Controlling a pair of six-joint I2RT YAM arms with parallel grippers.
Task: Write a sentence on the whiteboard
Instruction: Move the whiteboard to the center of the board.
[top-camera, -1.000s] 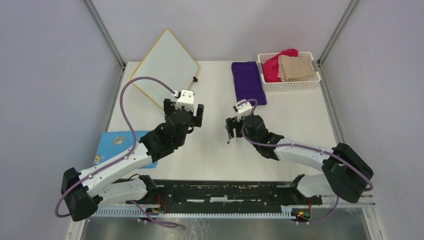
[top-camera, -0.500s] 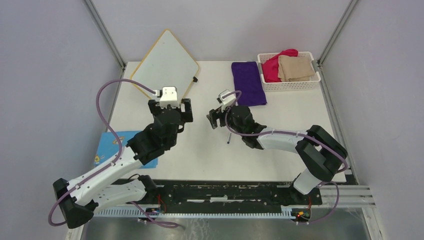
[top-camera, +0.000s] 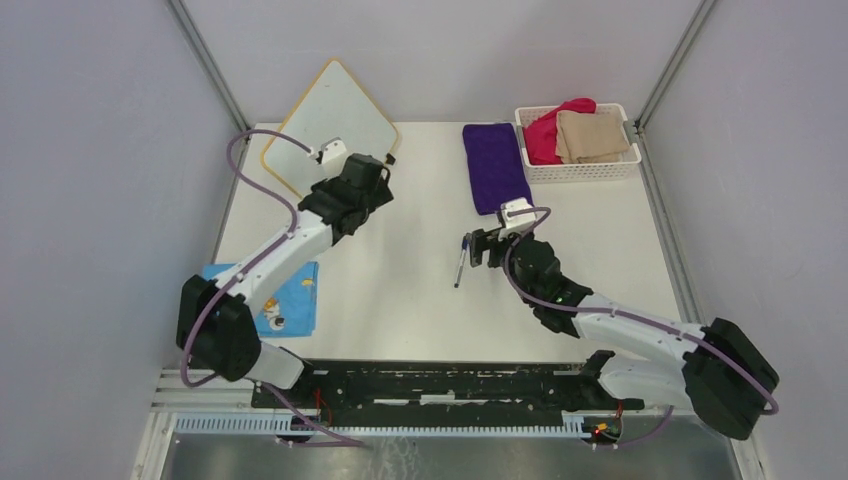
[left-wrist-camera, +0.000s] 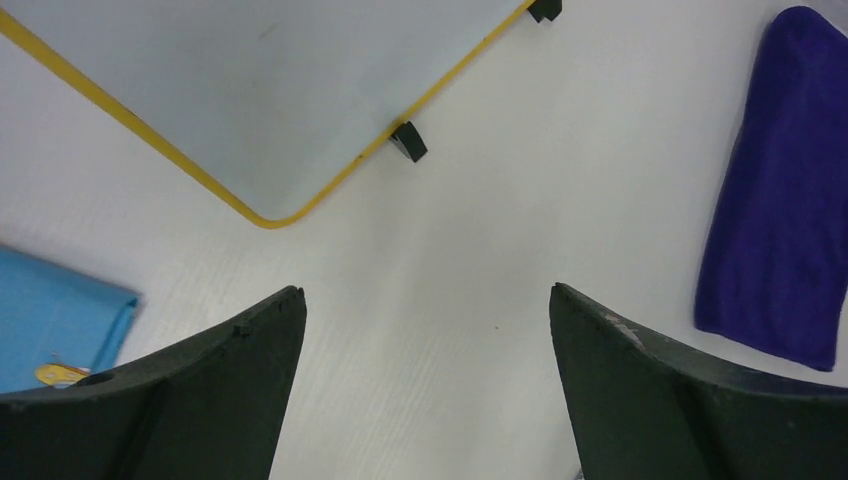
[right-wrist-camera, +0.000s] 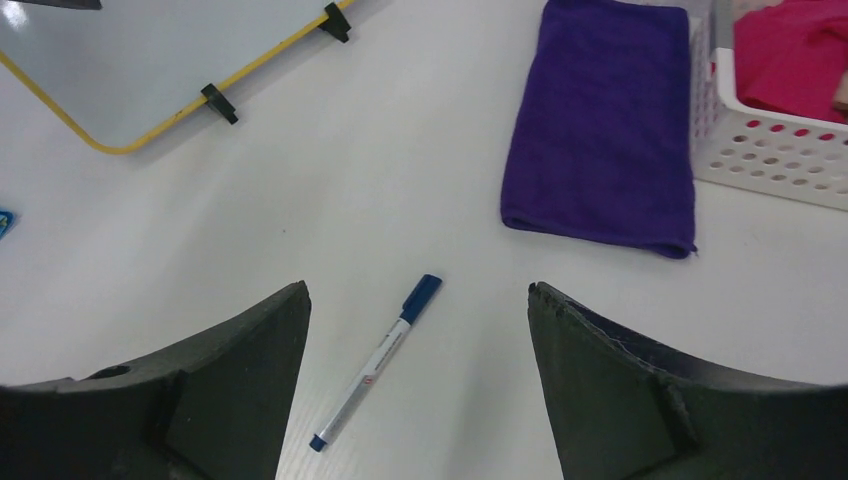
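Simply one whiteboard (top-camera: 330, 120), one marker (right-wrist-camera: 375, 362) — left claw (left-wrist-camera: 425, 290), right claw (right-wrist-camera: 417, 288) both gaping.

A: You're swinging the left gripper (left-wrist-camera: 425, 300) away from the middle of the tabletop (top-camera: 400, 290), out toward the near corner of the whiteboard (top-camera: 330, 115).
B: And your arm is uncovering more of the blue booklet (top-camera: 285, 300). You're drawing the right gripper (right-wrist-camera: 417, 290) back rightward, jaws spreading a little wider, the marker (right-wrist-camera: 375, 360) showing full length beside it.
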